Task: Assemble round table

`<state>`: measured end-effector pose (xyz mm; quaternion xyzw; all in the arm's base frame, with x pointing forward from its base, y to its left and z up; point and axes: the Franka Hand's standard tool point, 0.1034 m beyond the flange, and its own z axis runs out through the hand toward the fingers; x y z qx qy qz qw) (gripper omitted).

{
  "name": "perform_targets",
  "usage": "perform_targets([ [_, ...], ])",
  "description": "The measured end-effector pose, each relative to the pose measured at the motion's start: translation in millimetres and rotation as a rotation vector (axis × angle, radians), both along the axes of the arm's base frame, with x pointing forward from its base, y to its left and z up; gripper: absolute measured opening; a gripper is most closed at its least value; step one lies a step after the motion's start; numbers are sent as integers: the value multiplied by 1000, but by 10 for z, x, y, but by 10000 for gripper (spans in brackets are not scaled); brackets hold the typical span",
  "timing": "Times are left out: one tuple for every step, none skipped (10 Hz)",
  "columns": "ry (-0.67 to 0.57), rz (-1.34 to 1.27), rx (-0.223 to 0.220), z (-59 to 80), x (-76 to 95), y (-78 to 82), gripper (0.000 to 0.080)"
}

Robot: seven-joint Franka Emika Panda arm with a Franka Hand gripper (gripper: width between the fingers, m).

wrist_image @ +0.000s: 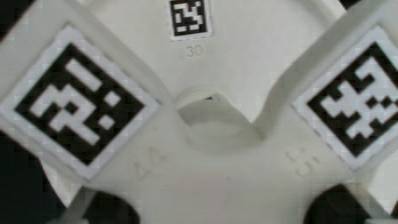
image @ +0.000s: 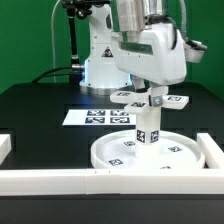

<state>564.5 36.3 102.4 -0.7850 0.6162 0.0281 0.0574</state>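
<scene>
The round disc (image: 165, 155) lies flat against the front right rails. The short cylindrical leg (image: 148, 126) stands upright on its middle. The four-lobed cross base (image: 133, 98) sits level on top of the leg. My gripper (image: 152, 90) comes straight down onto the base and is shut on its middle. In the wrist view the base (wrist_image: 210, 150) fills the picture, with tagged lobes on both sides and the notch between them showing. My gripper (wrist_image: 217, 208) has a dark finger (wrist_image: 111, 203) on each side of the base's middle.
The marker board (image: 98, 117) lies on the black table behind the disc, toward the exterior view's left. White border rails run along the front (image: 60, 180) and the exterior view's right (image: 212, 150). The arm's base (image: 100, 65) stands at the back.
</scene>
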Motion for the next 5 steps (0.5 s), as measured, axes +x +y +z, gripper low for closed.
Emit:
perform_targets([
  [6, -60, 4, 1, 1, -2, 450],
  [17, -173, 12, 1, 5, -3, 450],
  [23, -221, 15, 2, 8, -3, 450],
  [25, -245, 17, 2, 9, -6, 459],
  [24, -229, 16, -5, 6, -1, 459],
])
